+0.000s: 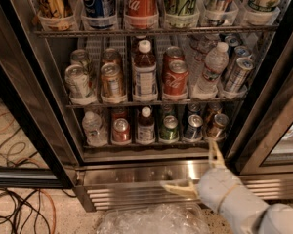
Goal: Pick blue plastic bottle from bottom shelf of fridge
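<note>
Pincer (198, 172) is hanging spread wide before the fridge (127, 177) base; we are seeing the brown-liquid plastic bottle (145, 126) standing untouched on the bottom shelf (100, 146) between a red can (120, 129) and a green can (169, 128).

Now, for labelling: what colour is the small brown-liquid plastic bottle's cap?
White cap, camera view; gripper open, lower right.

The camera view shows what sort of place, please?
Likely a shop or pantry: tall dark-framed drinks fridge, wire racks of cans, loose cables on the floor. The gripper, fingers open, hovers at its steel base.

bottom shelf (154, 146) holds cans (169, 129) and bottles (94, 128); hand (188, 164) below.
</note>
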Robot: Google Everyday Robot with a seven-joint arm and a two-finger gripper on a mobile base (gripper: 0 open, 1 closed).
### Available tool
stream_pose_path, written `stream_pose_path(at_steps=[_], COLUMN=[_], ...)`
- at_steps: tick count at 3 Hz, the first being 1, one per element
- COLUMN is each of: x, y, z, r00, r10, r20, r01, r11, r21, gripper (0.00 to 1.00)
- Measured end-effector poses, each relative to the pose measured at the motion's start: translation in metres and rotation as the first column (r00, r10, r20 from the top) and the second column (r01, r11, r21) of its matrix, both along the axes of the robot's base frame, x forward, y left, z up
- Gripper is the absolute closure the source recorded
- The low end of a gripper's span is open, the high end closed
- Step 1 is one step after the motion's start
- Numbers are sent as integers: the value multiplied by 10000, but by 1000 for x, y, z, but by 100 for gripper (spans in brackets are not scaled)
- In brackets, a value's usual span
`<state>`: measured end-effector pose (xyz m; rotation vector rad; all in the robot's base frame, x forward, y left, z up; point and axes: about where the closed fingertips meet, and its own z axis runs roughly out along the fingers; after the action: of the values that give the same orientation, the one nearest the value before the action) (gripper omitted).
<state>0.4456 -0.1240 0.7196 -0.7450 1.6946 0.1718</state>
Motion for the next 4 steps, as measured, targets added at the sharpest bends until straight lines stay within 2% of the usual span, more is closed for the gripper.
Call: stream_pose_path(at_steps=[1, 2, 3, 4], x=[6, 13, 17, 20], y=[51, 88, 114, 113], z=[-10, -35, -67, -75], r00=[9928, 9833, 9844, 9859], r10=[1008, 1681, 1685, 1604], r20=[645, 701, 509, 483], r01=[-1055, -1792, -1748, -1664], r11=[9916, 9616, 9019, 9035], r21=[744, 2079, 3949, 3950], gripper=[0, 0, 0, 0])
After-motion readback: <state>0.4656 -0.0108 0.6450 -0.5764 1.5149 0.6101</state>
